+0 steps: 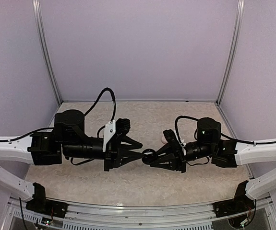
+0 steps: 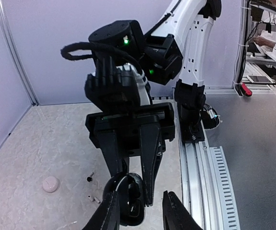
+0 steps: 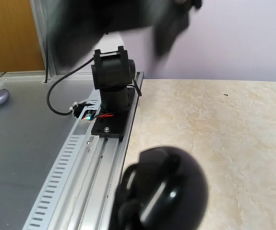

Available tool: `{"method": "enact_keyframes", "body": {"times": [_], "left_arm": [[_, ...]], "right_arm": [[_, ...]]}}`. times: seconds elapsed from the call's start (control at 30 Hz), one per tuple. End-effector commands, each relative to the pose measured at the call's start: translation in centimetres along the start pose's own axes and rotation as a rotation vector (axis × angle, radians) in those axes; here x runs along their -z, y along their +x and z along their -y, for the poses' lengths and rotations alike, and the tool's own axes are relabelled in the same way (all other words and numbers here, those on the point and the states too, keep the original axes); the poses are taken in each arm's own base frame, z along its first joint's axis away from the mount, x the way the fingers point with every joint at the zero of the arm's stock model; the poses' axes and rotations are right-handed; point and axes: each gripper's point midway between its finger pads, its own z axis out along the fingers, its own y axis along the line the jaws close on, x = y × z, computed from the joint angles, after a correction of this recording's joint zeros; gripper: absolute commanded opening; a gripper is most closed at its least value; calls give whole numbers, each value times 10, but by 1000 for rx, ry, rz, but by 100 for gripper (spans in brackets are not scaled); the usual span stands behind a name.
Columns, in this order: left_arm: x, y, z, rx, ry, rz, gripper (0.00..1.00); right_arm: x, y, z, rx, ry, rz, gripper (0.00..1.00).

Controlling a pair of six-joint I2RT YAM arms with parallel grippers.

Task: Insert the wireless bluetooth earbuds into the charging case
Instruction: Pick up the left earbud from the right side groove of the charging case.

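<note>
At the middle of the table [image 1: 128,188], the right gripper [image 1: 153,157] clamps the black case [image 2: 130,207]; the left gripper [image 1: 139,154] stands spread open just beside it. Toward the far edge lie a pink puck [image 2: 50,184] and two loose earbuds [image 2: 90,178], one black, one pale.

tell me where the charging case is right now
Top view: the black charging case sits centre frame, low, between the meeting tips of the left tool and the right tool.

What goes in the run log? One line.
right gripper: shut on glossy black round charging case | left gripper: open beside it | tiny black earbud: loose on beige marbled table
</note>
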Motion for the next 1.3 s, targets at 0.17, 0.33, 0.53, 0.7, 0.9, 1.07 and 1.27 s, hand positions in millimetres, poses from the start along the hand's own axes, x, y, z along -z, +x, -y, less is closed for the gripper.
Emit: {"method": "enact_keyframes", "body": {"times": [0.17,0.33,0.53,0.7,0.9,1.07,1.27], "left_arm": [[-29,19,-8,-36,-71,-113,32],[-31,28,-20,14,-82,-134,29],[-22,31,-26,70,-44,-119,30],[-3,16,-34,79,-81,-39,36],[9,-1,-14,13,-30,2,37],[-9,13,-3,-13,12,-60,32],[-24,25,-5,-17,-3,-107,32]], "right_arm": [[-4,-4,4,13,0,-33,0],[-7,-1,0,39,-9,-50,0],[-7,-2,2,48,8,-50,0],[-7,2,8,34,41,-61,0],[-10,8,17,8,77,-86,0],[-12,13,25,-7,106,-116,0],[-12,13,28,4,130,-132,0]]}}
